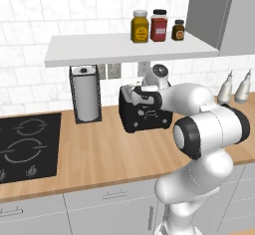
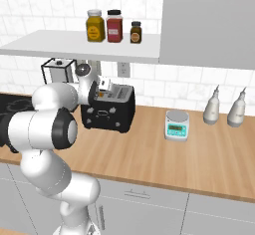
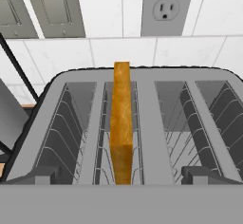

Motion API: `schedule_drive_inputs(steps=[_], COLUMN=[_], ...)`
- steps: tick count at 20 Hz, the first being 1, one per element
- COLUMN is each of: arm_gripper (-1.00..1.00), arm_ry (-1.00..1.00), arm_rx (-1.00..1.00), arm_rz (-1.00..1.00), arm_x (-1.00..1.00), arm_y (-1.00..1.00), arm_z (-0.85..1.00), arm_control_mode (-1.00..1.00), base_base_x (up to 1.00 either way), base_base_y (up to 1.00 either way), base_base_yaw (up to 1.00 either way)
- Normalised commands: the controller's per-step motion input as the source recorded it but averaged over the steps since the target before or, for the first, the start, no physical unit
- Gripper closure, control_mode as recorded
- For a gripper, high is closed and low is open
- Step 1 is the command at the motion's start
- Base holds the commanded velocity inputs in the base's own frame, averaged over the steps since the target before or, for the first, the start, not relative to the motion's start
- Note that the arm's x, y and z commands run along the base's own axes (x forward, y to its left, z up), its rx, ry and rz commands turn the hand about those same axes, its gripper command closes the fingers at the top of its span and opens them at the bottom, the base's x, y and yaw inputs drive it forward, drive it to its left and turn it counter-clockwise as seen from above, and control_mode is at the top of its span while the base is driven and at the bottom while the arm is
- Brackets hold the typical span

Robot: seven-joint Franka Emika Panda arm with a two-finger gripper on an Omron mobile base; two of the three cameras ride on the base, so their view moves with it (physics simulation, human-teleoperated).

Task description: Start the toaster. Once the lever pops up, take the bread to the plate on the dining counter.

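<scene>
The black toaster (image 1: 144,118) stands on the wood counter against the tiled wall, under the shelf, and also appears in the right base view (image 2: 107,113). Seen from above, its grey top (image 3: 147,123) has wire-lined slots. The bread (image 3: 122,123) stands on edge in the second slot from the left, its golden crust facing up. My gripper (image 3: 121,174) hovers just above the toaster's top, open, its fingertips (image 3: 43,175) spread wide to either side of the bread without touching it. The hand (image 1: 144,97) sits over the toaster. The plate and the dining counter are out of view.
A chrome paper-towel holder (image 1: 85,95) stands left of the toaster, and a black cooktop (image 1: 27,144) lies further left. The shelf (image 1: 124,50) with three jars hangs low overhead. A small scale (image 2: 177,125) and two bottles (image 2: 211,104) stand to the right. Wall outlets (image 3: 166,4) are behind.
</scene>
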Motion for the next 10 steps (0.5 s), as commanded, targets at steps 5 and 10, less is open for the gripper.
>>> schedule_drive_inputs(steps=[5, 10], arm_gripper=[-1.0, -1.0], arm_ry=[0.0, 0.0], arm_rx=[0.0, 0.0], arm_rz=[0.0, 0.0], arm_x=[0.0, 0.0], arm_y=[0.0, 0.0], arm_z=[0.0, 0.0], arm_control_mode=[-1.0, -1.0], base_base_x=[0.0, 0.0], base_base_y=[0.0, 0.0], base_base_yaw=[0.0, 0.0])
